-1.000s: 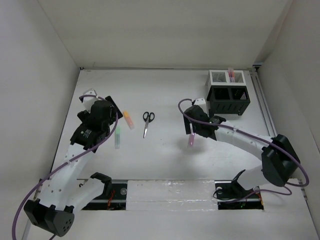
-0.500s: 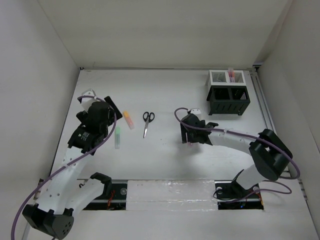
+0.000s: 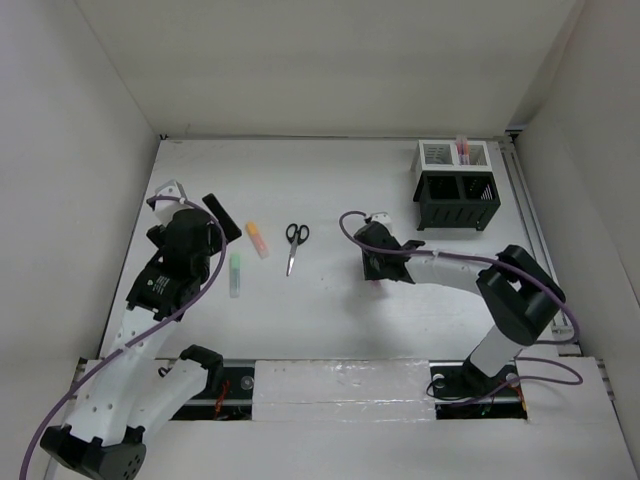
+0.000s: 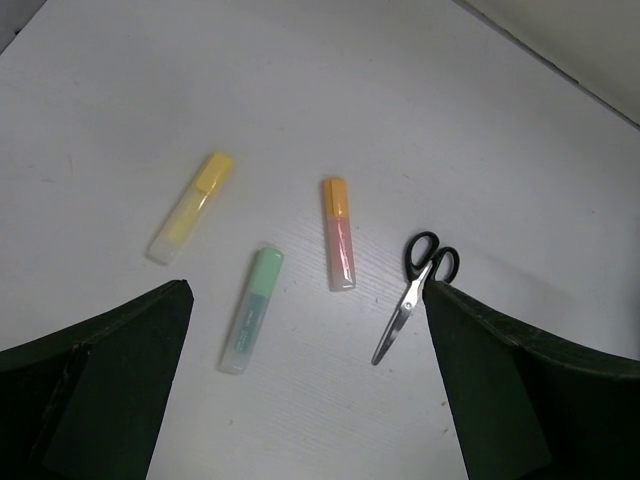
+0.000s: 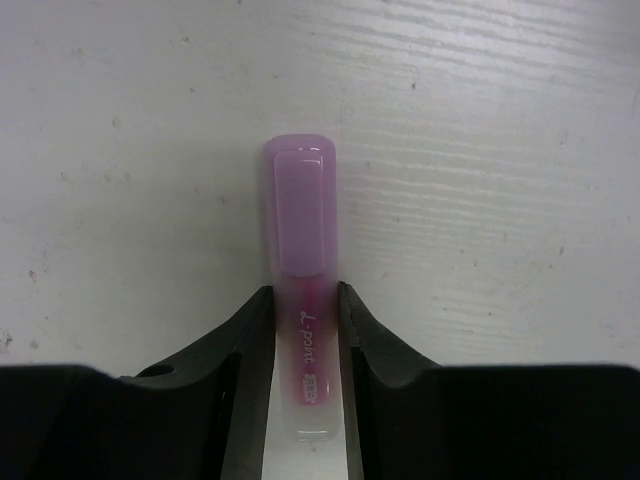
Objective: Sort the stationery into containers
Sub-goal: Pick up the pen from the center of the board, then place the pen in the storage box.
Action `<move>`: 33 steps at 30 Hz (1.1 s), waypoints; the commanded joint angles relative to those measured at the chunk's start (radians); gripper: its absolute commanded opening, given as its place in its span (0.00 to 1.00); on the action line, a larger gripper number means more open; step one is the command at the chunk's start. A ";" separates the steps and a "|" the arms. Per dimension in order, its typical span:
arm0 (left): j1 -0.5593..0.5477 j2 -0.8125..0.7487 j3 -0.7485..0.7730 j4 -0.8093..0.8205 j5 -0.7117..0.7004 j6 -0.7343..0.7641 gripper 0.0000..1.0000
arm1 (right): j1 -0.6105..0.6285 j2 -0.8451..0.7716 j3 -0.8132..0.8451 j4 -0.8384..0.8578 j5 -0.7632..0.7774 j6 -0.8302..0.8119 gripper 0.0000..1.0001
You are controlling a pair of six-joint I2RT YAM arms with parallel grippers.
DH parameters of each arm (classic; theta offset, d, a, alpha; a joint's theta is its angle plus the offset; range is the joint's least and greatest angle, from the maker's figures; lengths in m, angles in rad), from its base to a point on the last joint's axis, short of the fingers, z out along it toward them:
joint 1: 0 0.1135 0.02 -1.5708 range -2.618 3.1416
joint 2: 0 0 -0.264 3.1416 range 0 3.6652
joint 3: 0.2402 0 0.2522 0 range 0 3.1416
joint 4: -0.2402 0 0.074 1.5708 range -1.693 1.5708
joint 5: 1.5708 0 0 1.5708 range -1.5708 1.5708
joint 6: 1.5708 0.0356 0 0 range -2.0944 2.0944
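Note:
A purple highlighter (image 5: 300,205) lies flat on the white table, and my right gripper (image 5: 303,300) is shut on its barrel, one finger pressed to each side; in the top view this gripper (image 3: 374,266) sits low at mid-table and covers the highlighter. My left gripper (image 4: 305,390) hangs open above the left side, nothing between its fingers. Below it lie a yellow highlighter (image 4: 190,207), a green highlighter (image 4: 252,310), an orange highlighter (image 4: 338,233) and black-handled scissors (image 4: 415,295). The black mesh organiser (image 3: 457,201) and joined white mesh box (image 3: 440,153) stand at the back right.
A reddish pen (image 3: 462,148) stands in the white box. White walls close off the table at the back and both sides. The arm bases and a metal rail (image 3: 340,380) run along the near edge.
My right gripper has come down onto the purple highlighter and closed on it. The left arm has drawn back slightly to the left, still open.

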 commanded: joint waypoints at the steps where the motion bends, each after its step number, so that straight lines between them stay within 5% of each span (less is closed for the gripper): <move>1: 0.002 -0.003 0.025 0.030 0.006 0.022 1.00 | -0.018 0.097 -0.035 0.060 -0.128 -0.028 0.00; 7: 0.002 0.006 0.025 0.030 0.006 0.022 1.00 | -0.007 -0.027 0.086 0.087 -0.070 -0.208 0.00; 11: 0.002 0.015 0.025 0.039 0.027 0.032 1.00 | -0.106 -0.192 0.112 0.182 -0.088 -0.388 0.00; 15: 0.002 0.015 0.025 0.048 0.036 0.041 1.00 | -0.335 -0.265 0.112 0.327 -0.425 -0.555 0.00; 18: 0.002 0.015 0.016 0.048 0.036 0.041 1.00 | -0.525 -0.279 0.121 0.376 -0.501 -0.597 0.00; 22: 0.002 0.015 0.016 0.048 0.045 0.041 1.00 | -0.828 -0.279 0.134 0.503 -0.795 -0.531 0.00; 33: 0.002 0.006 0.016 0.057 0.064 0.050 1.00 | -1.013 -0.194 0.118 0.712 -0.885 -0.499 0.00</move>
